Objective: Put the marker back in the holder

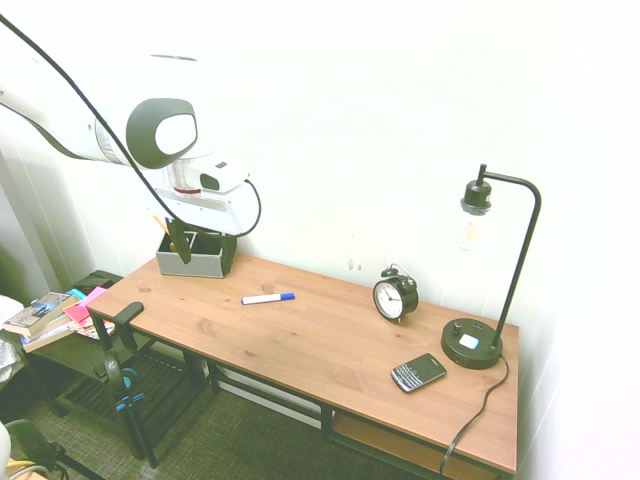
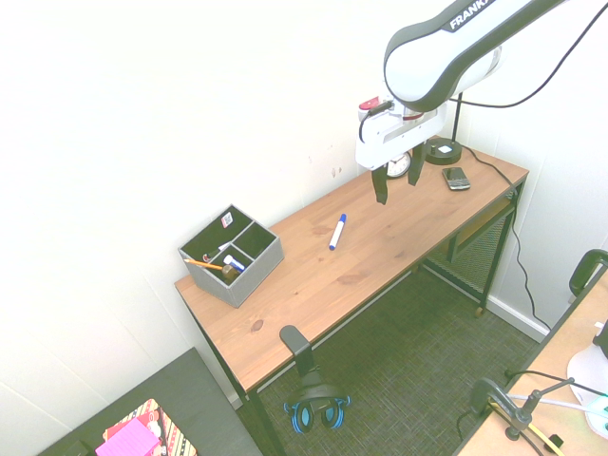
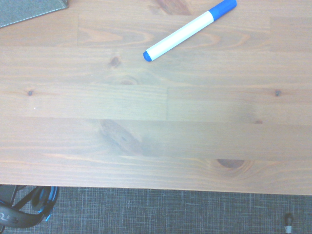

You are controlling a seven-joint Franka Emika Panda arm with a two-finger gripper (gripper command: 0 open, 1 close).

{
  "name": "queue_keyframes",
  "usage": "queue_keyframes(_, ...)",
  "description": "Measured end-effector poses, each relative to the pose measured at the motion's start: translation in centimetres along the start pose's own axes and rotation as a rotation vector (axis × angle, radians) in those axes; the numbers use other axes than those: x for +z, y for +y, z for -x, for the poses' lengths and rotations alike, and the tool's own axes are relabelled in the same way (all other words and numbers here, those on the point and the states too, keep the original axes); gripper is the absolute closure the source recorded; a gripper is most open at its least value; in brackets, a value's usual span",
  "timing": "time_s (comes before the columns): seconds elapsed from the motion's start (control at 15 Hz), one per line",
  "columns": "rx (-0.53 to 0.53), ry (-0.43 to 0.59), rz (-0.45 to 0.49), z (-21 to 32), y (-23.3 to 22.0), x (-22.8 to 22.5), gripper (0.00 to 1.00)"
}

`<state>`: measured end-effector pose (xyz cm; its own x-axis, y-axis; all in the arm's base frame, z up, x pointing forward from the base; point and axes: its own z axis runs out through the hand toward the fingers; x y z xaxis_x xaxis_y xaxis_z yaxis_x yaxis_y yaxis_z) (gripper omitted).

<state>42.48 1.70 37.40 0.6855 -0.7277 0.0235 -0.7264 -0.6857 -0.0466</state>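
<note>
The marker (image 1: 268, 298), white with a blue cap, lies flat on the wooden desk (image 1: 330, 350), a short way to the right of the holder in the first exterior view. The wrist view shows the marker (image 3: 187, 30) lying slantwise near the holder's corner (image 3: 29, 9). The grey holder (image 2: 233, 256) stands at the desk's back end by the wall, with an orange pencil (image 2: 204, 264) in one compartment. My gripper (image 2: 399, 188) hangs well above the desk, up and to the side of the marker (image 2: 337, 231). Its fingers are open with nothing between them.
An alarm clock (image 1: 395, 295), a black phone (image 1: 418, 372) and a black desk lamp (image 1: 480, 340) stand at the desk's other end. Headphones (image 2: 313, 404) hang below the desk's front edge. Books and sticky notes (image 1: 45, 315) lie on a low shelf beside the desk.
</note>
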Motion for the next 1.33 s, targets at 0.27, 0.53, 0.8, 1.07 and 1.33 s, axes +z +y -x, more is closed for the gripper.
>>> queue_keyframes(0.27,0.073,0.026,0.016,-0.2,0.0,0.3,0.00)
queue_keyframes(0.53,0.303,0.071,-0.001,-1.0,-2.8,2.5,0.00)
queue_keyframes(0.8,0.540,0.150,-0.040,-4.5,-6.6,5.9,0.00)
queue_keyframes(1.07,0.713,0.109,-0.026,-5.4,-9.1,9.9,0.00)
queue_keyframes(1.33,0.751,0.076,-0.021,-7.2,-10.9,14.1,0.00)
